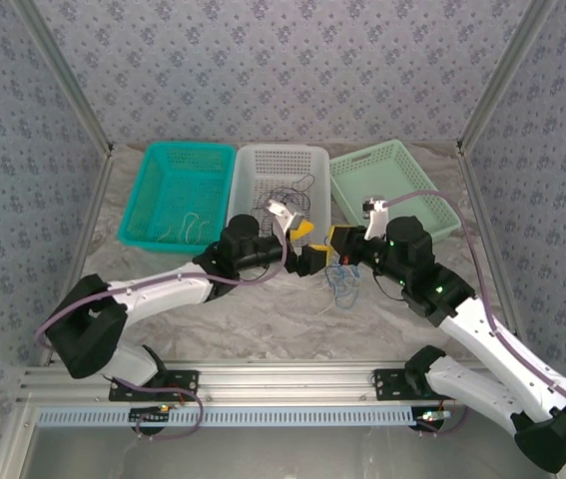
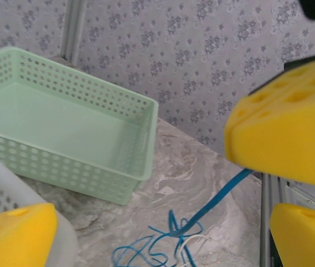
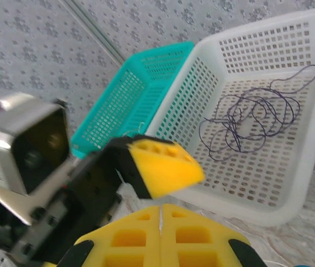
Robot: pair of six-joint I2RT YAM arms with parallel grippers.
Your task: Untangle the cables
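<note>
A blue cable (image 2: 213, 203) rises taut from a loose blue tangle (image 1: 342, 279) on the table into my right gripper (image 2: 282, 130), which is shut on it. A whitish cable (image 2: 196, 242) is caught in the same tangle. My left gripper (image 2: 163, 222) stands open right beside it, with its yellow fingers (image 2: 15, 233) either side of the tangle and above it. In the top view the left gripper (image 1: 302, 239) and right gripper (image 1: 335, 243) nearly touch. A dark purple cable (image 3: 251, 119) lies looped in the white basket (image 3: 290, 50). Another whitish cable (image 1: 188, 228) lies in the teal basket (image 1: 148, 190).
Three baskets stand in a row at the back: teal, white (image 1: 253, 160) and pale green (image 1: 407, 165). The green basket (image 2: 140, 114) is close behind the tangle. Metal frame posts (image 1: 68, 90) and patterned walls close in the sides.
</note>
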